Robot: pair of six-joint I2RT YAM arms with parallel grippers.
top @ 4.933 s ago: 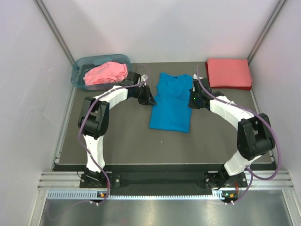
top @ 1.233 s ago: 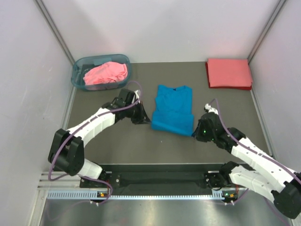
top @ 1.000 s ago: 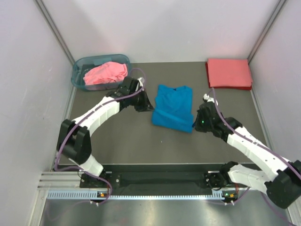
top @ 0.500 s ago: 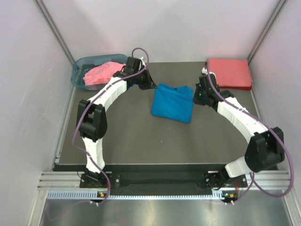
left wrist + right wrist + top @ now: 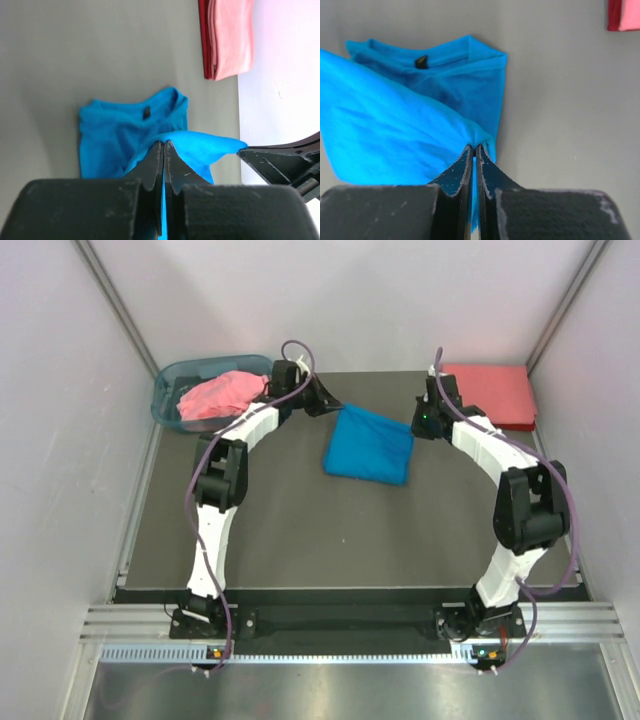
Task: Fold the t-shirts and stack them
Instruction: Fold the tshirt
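The bright blue t-shirt [image 5: 368, 445] lies mid-table, its near hem lifted and carried back over the collar end. My left gripper [image 5: 328, 408] is shut on its left hem corner [image 5: 200, 145]. My right gripper [image 5: 416, 426] is shut on the right hem corner [image 5: 475, 134]. Both hold the cloth above the collar part [image 5: 450, 60]. The pink t-shirt [image 5: 222, 394] lies crumpled in the basket [image 5: 168, 380] at the back left. The coral-red t-shirt [image 5: 490, 394] lies folded at the back right and also shows in the left wrist view [image 5: 227, 37].
The translucent blue-grey basket stands at the table's back left corner. White walls close in the back and both sides. Both arms stretch far toward the back of the table.
Both grippers have carried the blue shirt's near hem from the front toward the back, folding the shirt in half over its collar end. The arms now reach much farther back.
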